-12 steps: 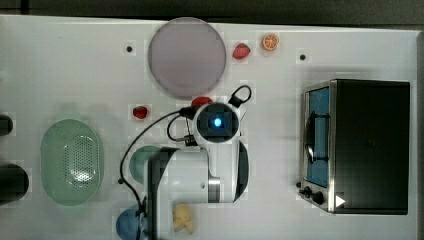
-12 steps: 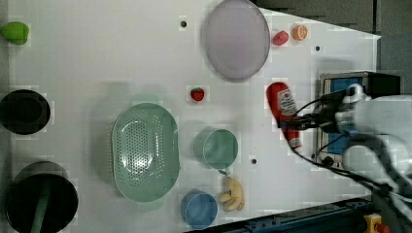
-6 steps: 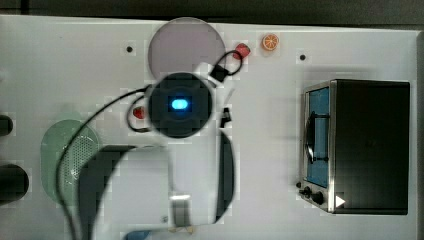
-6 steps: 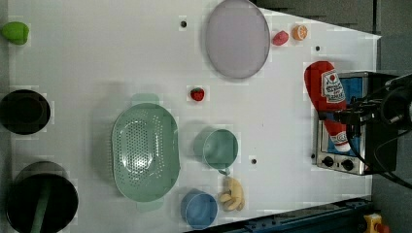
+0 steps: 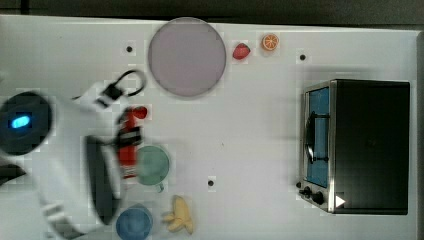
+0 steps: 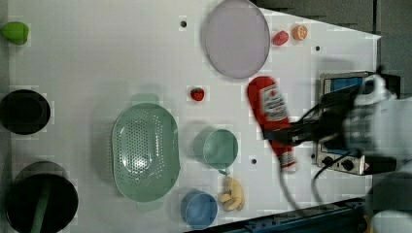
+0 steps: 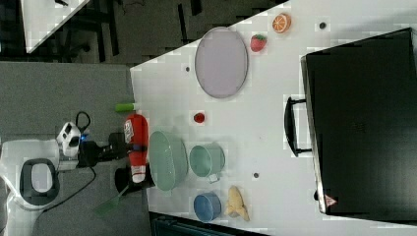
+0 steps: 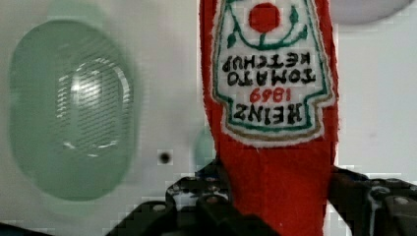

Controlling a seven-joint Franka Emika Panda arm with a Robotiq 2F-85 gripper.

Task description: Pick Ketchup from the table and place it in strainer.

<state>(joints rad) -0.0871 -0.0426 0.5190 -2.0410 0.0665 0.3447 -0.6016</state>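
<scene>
The Ketchup [image 6: 269,104], a red bottle with a white label and white end, hangs in the air above the table with my gripper [image 6: 286,137] shut on its lower neck. The wrist view has the Ketchup [image 8: 270,98] close up between my dark fingers [image 8: 196,199], and the pale green strainer [image 8: 74,113] lies below and to the side. In the left view the strainer [image 6: 145,153] sits on the table with nothing in it, well to the left view's left of the bottle. In the top view the Ketchup [image 5: 126,155] hangs next to the green cup [image 5: 152,165].
A green cup [image 6: 218,148], a blue cup [image 6: 199,209] and a banana [image 6: 232,194] lie near the strainer. A small strawberry [image 6: 197,93], a grey plate [image 6: 236,38], a toaster oven [image 5: 360,145] and two black bowls [image 6: 23,110] [image 6: 41,199] also stand on the table.
The arm has swung to the top view's left, carrying the Ketchup in the air from near the plate to beside the green cup. The grip has held.
</scene>
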